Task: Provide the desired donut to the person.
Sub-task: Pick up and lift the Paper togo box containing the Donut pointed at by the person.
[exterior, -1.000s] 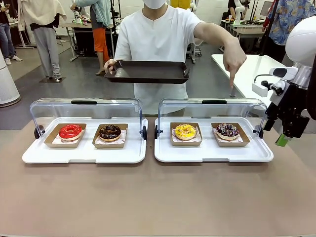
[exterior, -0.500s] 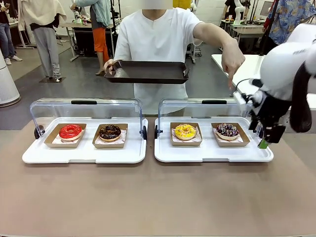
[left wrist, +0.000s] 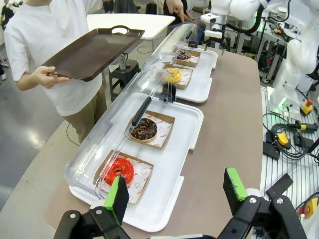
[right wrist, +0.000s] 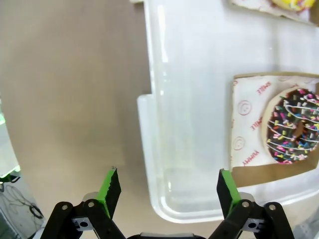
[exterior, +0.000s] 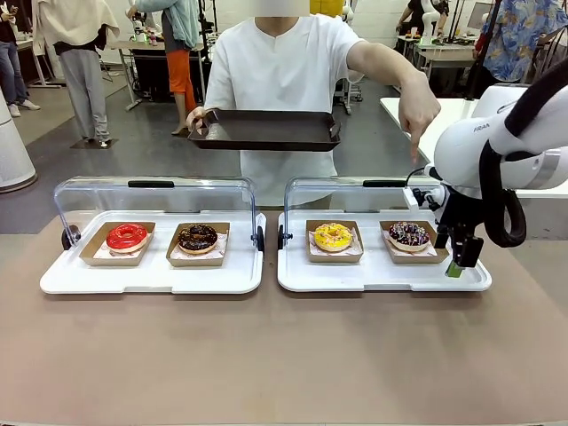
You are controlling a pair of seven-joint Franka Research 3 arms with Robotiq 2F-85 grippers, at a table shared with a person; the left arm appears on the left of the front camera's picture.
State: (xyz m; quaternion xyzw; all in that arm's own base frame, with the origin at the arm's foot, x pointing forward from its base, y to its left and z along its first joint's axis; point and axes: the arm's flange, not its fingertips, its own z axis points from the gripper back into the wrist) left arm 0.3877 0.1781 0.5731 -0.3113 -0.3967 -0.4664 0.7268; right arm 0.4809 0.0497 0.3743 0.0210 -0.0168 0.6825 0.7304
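The person (exterior: pixel 284 71) in a white shirt holds a dark serving tray (exterior: pixel 266 129) in one hand. The other hand (exterior: pixel 419 111) points down at the chocolate donut with coloured sprinkles (exterior: pixel 408 234) (right wrist: pixel 294 127). That donut lies in a cardboard sleeve at the right end of the right white tray (exterior: pixel 382 277). My right gripper (exterior: pixel 457 262) (right wrist: pixel 167 191) hangs open just right of this donut, over the tray's right edge, holding nothing. My left gripper (left wrist: pixel 174 191) is open and empty, off the left tray's end.
A yellow donut (exterior: pixel 333 236) shares the right tray. A red donut (exterior: pixel 127 236) and a chocolate donut (exterior: pixel 197 237) lie on the left white tray (exterior: pixel 151 275). Both clear lids (exterior: pixel 155 191) stand raised behind the trays. Bare brown tabletop (exterior: pixel 284 355) stretches in front.
My right arm has swung in from the right edge and come down beside the sprinkled donut at the tray's right end. The person's pointing hand and tray have stayed put.
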